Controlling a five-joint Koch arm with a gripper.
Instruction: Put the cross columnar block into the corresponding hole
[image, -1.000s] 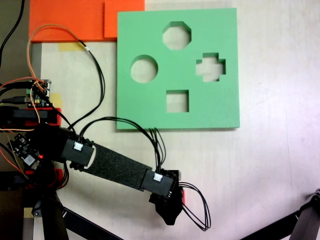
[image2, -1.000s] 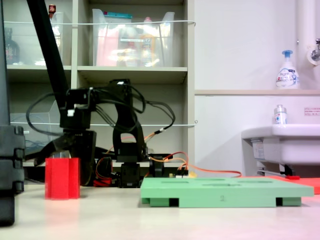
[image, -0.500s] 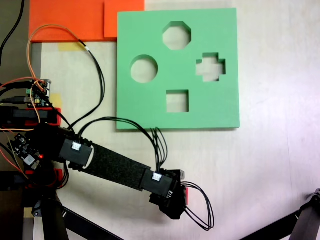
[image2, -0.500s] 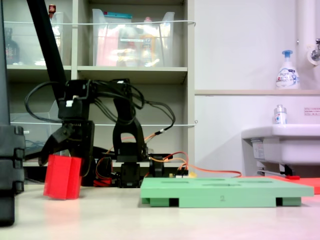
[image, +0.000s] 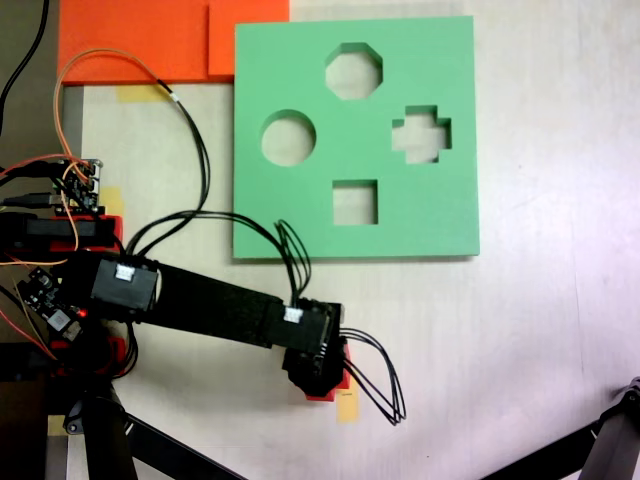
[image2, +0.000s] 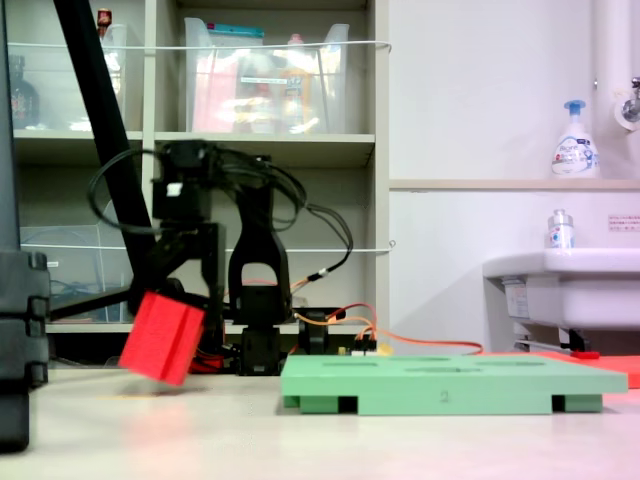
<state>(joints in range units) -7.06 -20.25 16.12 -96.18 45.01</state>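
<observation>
Well short of the flat green foam board (image: 355, 138), off its near edge in the first exterior view, the black gripper (image2: 175, 300) is clamped on the small bright red foam block with the plus-shaped section (image2: 161, 337). In the second exterior view the block hangs clear of the pale tabletop (image: 540, 330), tipped over on a slant; from above only a red sliver (image: 325, 388) shows under the wrist.

That tilt is the main risk, I judge: foam held askew could twist or slip out of the jaws during the carry, and a slanted block would catch on the rim of the plus-shaped cutout (image: 421, 134) (the arms must line up too) rather than drop in.

On the board the cross hole lies toward the first exterior view's right, with the round cutout (image: 289, 138) and square cutout (image: 355, 202) between it and the arm. An orange foam sheet (image: 150, 38) touches the board's far left corner. Loose black cables (image: 285, 240) trail over the board's near edge and might snag. Nothing blocks the hole itself.
</observation>
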